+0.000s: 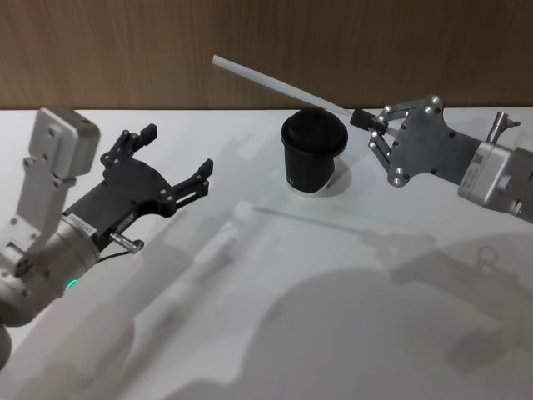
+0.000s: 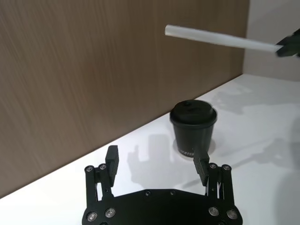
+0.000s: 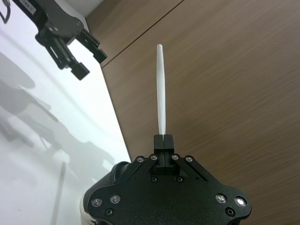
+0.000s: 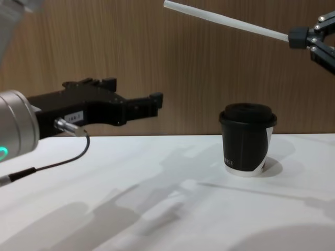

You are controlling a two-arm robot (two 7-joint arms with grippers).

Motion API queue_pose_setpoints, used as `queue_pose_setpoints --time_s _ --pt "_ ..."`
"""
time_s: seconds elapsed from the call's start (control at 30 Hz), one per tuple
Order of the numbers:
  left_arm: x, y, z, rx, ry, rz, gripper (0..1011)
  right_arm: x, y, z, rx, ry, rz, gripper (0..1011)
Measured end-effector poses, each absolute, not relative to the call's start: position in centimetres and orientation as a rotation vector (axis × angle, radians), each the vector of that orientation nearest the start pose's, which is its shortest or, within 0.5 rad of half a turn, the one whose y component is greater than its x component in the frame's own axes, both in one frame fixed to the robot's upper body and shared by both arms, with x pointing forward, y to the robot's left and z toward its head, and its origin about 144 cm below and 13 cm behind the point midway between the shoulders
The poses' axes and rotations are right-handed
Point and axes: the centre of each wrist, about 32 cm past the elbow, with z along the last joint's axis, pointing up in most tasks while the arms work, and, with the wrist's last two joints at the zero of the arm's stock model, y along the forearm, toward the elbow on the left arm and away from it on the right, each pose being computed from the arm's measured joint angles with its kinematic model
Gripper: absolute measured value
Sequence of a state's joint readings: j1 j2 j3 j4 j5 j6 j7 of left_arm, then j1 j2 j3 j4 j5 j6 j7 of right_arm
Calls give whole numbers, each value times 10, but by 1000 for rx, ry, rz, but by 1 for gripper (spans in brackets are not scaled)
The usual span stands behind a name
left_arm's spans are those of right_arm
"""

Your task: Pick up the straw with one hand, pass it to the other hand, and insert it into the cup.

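Note:
My right gripper (image 1: 360, 118), slim and black, is shut on one end of the white straw (image 1: 275, 82), which hangs in the air, slanting up and to the left over the cup (image 1: 314, 154). The black lidded cup stands upright on the white table, below the straw (image 4: 225, 22) and clear of it. My left gripper (image 1: 176, 152), boxy and black on the silver green-lit arm, hovers open and empty to the left of the cup (image 4: 247, 138), apart from the straw. In the left wrist view the cup (image 2: 193, 129) stands beyond its right finger, with the straw (image 2: 220, 40) high above.
The white table (image 1: 333, 317) runs wide in front of the cup and bears only shadows. A brown wood wall (image 1: 125, 50) stands right behind it. A thin dark cable (image 4: 52, 164) hangs from the left arm near the table's surface.

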State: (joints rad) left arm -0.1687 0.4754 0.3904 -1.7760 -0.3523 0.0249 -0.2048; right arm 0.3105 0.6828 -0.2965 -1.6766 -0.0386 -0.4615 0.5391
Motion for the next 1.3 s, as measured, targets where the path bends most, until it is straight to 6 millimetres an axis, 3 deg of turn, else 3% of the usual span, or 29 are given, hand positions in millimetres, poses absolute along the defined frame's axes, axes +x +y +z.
queue_pose_setpoints --time_s 0.67,1.3 --pt "451 249 1247 -236 -51 719 1003 509 -319 1288 -236 -999 -544 0" --pt "453 234 1237 -485 189 591 1003 509 -319 1289 -236 -1001 -541 0"
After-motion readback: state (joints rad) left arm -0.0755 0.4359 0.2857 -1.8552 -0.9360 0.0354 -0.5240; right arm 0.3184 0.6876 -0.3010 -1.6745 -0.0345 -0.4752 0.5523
